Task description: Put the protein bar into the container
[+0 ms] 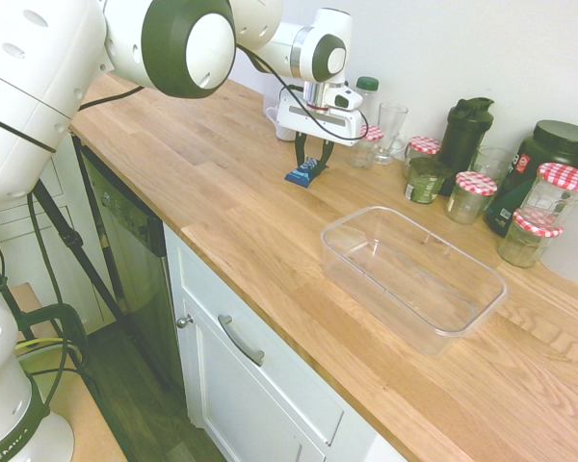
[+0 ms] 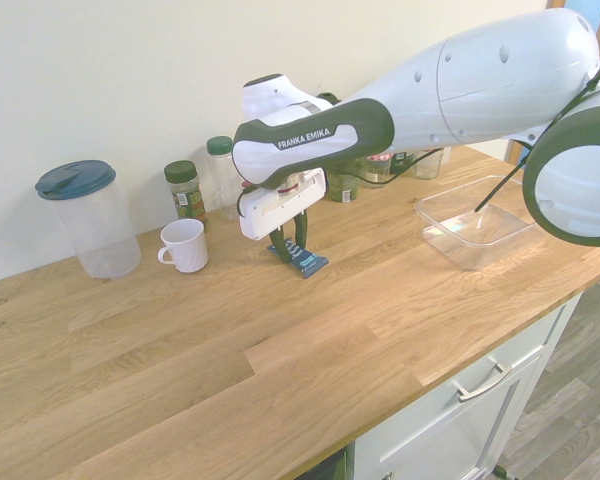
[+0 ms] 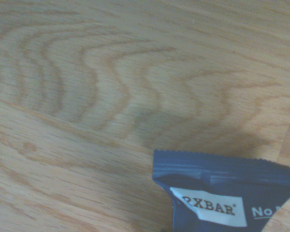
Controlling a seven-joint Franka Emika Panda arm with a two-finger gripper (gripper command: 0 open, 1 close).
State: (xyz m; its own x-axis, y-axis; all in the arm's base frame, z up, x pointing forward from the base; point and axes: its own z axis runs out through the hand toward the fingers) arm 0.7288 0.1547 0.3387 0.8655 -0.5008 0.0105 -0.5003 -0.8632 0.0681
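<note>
Between the downward-pointing gripper [image 1: 312, 162] fingers, part-closed astride it, lies the protein bar [image 1: 305, 174]; container [image 1: 366, 282] at four o'clock.

Protein bar [image 3: 224, 198] cut off by wrist view's lower edge; my hand [image 1: 313, 164] hid its middle; jar labels too small.

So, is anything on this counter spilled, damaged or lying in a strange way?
Nothing is spilled or broken. The protein bar doesn't look odd: it lies flat between the fingers of the gripper on the wooden counter. The container stands upright and empty.
</note>
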